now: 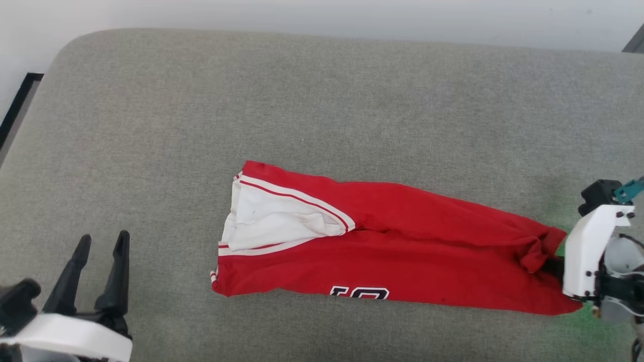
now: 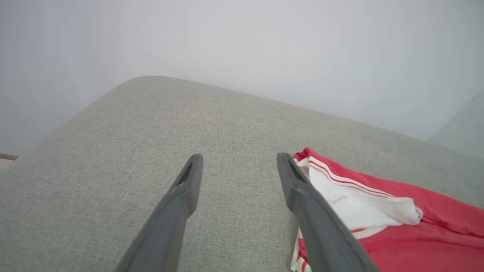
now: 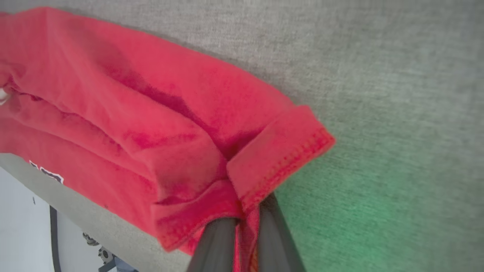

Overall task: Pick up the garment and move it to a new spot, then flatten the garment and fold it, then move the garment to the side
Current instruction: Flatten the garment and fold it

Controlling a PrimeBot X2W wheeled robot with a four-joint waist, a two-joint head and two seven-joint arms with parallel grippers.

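While the broad grey upholstered cushion (image 1: 322, 90) carries it, the red basketball jersey (image 1: 402, 251) lies stretched long across the near middle. It looks light, limp and quick to bunch, so hems and corners seem best to grab, with nothing in the way. The right gripper (image 3: 245, 221) pinches its hem corner; the left gripper (image 1: 103, 241) hovers well apart, jaws wide, empty.

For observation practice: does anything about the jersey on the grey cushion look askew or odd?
The garment is not flat: it lies bunched into a narrow strip, white inside turned out at its left end, lettering half hidden. The right claw pinches its crumpled hem.
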